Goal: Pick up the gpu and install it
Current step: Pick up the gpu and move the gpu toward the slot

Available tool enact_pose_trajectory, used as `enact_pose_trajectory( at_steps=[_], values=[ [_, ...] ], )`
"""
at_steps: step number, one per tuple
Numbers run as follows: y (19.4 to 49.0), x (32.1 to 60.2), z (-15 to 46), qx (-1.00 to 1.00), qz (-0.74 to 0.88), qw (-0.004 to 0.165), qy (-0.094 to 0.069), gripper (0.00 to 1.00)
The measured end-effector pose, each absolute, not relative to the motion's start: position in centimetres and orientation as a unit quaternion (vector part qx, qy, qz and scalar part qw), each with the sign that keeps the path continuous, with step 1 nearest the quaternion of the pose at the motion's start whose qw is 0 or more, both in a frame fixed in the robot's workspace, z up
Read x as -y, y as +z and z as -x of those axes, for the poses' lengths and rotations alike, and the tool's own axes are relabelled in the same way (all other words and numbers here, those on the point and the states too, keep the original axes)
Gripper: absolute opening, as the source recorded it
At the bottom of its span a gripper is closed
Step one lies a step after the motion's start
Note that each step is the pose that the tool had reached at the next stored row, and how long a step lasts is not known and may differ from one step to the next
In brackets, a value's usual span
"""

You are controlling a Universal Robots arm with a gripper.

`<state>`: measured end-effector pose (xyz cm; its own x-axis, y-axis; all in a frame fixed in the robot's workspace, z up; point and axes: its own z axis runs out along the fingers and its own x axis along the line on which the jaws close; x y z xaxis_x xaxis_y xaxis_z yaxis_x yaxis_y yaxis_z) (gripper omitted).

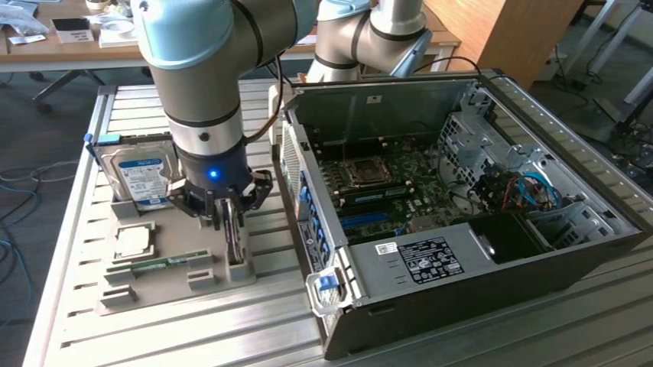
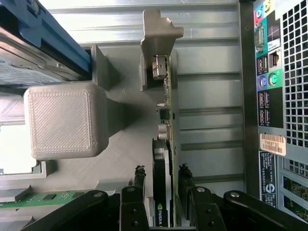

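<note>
I have the gripper (image 2: 162, 169) partly open, one finger either side of the gpu (image 2: 168, 139), a small gap on each side, holding nothing. The gpu stands on edge in the gray holder (image 1: 153, 289), at about 9 o'clock from the open computer case (image 1: 571, 264) in the exterior view. The hard drive (image 1: 143, 177) sits at the gripper's 10 o'clock.

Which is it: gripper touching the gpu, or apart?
Cannot tell. Wrist view: fingers straddle the gpu; one shows a gap, the other too close to judge.
</note>
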<state>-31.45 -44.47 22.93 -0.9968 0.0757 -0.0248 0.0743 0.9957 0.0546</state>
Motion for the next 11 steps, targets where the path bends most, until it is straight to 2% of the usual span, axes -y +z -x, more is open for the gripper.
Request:
enact_pose_trajectory(
  at_steps=[11],
  values=[
    [22.91,44.48,31.32,-0.999,-0.037,0.013,0.027,0.42]
  ],
)
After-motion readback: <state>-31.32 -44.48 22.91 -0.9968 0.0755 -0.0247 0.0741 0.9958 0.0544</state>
